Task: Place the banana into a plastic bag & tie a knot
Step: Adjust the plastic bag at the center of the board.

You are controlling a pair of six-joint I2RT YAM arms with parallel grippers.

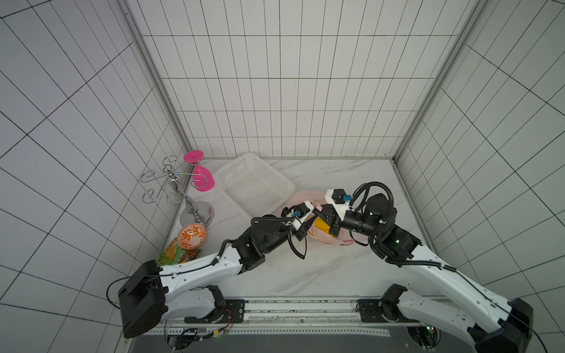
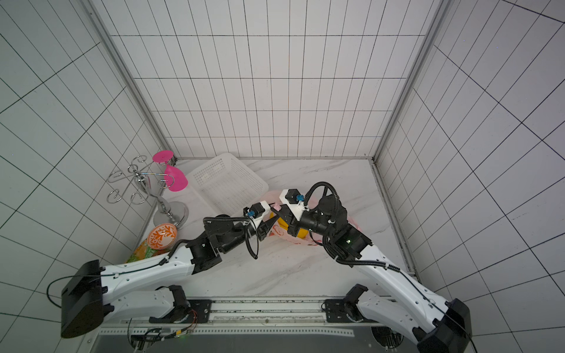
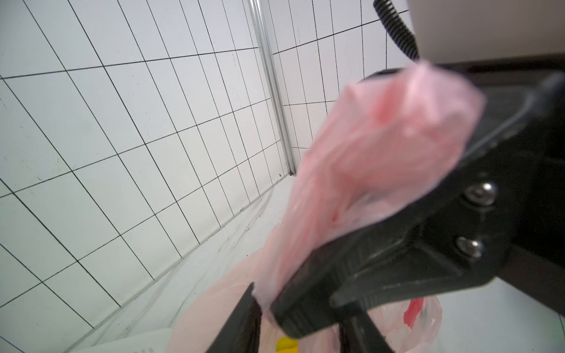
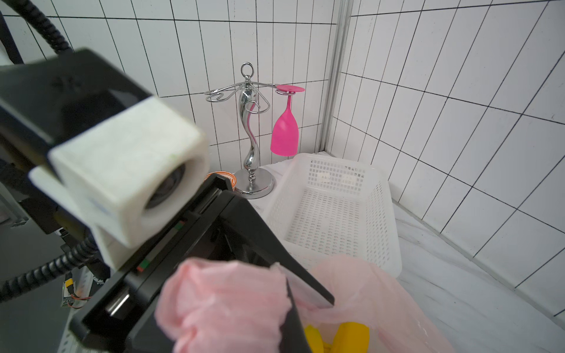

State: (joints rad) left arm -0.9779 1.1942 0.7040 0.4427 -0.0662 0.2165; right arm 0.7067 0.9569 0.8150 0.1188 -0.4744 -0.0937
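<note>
We see the plastic bag lying on the table, a little right of the middle, with the yellow banana inside it. Both grippers meet above the bag. The right gripper comes in from 4 o'clock and is closed on the bunched pink handles. The left gripper comes in from 8 o'clock, and its tips are just beside those of the right one. In the left wrist view its jaws stand a narrow way apart, with the pink plastic between them; if they pinch it, we cannot tell.

Seen from the bag in a top view, the white basket is at 10 o'clock, just beside the bag. The chrome stand is at 9 o'clock, and a pink glass hangs upside down on it. The orange-and-white bowl and the snack packet are near 8 o'clock, well apart from the bag; the left arm crosses over part of the packet. The two grippers and their cameras hide the middle of the bag from above.

We count one bag, one banana, one basket, one stand, one glass, one bowl, one packet and two grippers.
</note>
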